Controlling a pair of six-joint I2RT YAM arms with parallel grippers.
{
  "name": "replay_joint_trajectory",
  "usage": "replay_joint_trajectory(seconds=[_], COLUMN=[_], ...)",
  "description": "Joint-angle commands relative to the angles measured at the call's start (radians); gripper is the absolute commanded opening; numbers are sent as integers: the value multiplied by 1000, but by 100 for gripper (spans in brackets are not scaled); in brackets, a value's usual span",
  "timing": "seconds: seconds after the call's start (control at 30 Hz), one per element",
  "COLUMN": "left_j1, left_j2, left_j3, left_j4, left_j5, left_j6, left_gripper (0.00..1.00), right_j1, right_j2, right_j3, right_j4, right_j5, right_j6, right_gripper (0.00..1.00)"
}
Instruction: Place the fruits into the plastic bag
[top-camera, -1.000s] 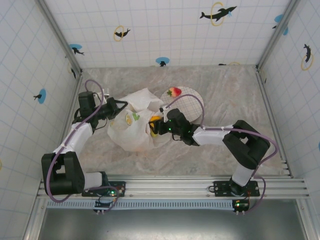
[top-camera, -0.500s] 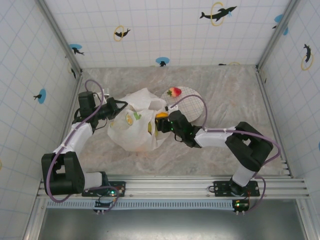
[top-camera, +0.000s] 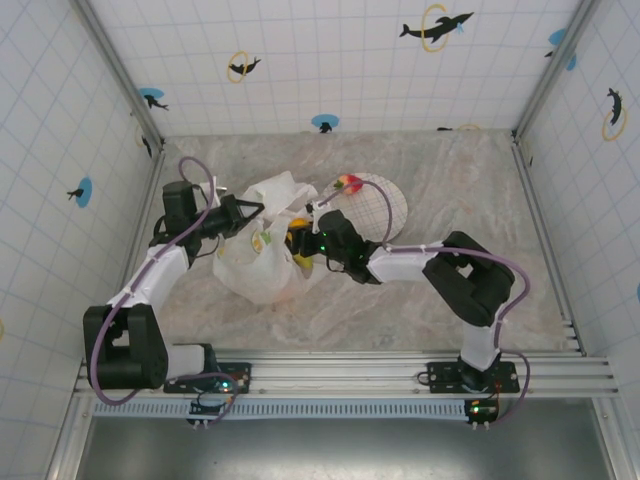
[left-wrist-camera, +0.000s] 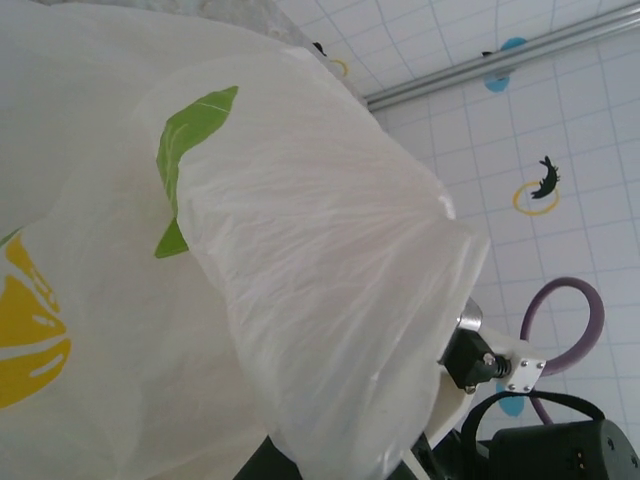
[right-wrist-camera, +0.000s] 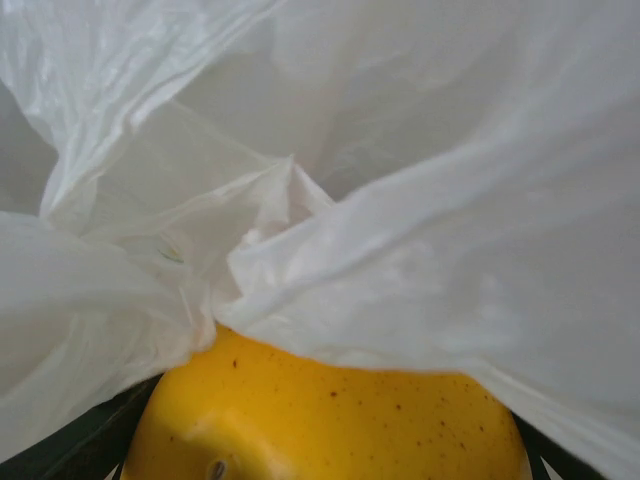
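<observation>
The bag (left-wrist-camera: 300, 250) is thin, translucent, crinkled plastic film with a soft sheen. The yellow fruit (right-wrist-camera: 330, 420) looks smooth, faintly glossy, brown-speckled. The desk (top-camera: 450, 170) is matt, marble-patterned.

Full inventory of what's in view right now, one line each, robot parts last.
bag: one, white with lemon and leaf print, left of the table's middle
yellow fruit: one, yellow with dark specks, between the right gripper's fingers at the bag's opening
strawberry: one, red, on the plate's far-left edge
plate: one, white checked, round, right of the bag
table: one, grey marbled, under everything
left gripper: one, black, shut on the bag's upper edge
right gripper: one, black, holding the yellow fruit against the bag
</observation>
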Motion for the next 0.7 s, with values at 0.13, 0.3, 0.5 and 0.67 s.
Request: replay_joint_trajectory(seconds=[0.13,0.3,0.5,0.67], left_j1=[-23,-26,-26,-27], left_j2=[-17,-19,-24,-20], left_j3=[-5,-2,-1,4], left_j4=[61,61,48,23], left_j5=[42,28,8,-4], left_j6=[-32,-36,-28,-13], left_gripper=[0,0,0,0], right_j1=[15,41,49,41], right_j2=[119,163,219,213], right_j3=[156,209,267,294], right_j4=[93,96,48,-13], right_j5=[-122,-140,-136,-142], right_j6=[72,86,109,72], right_gripper=[60,63,70,86])
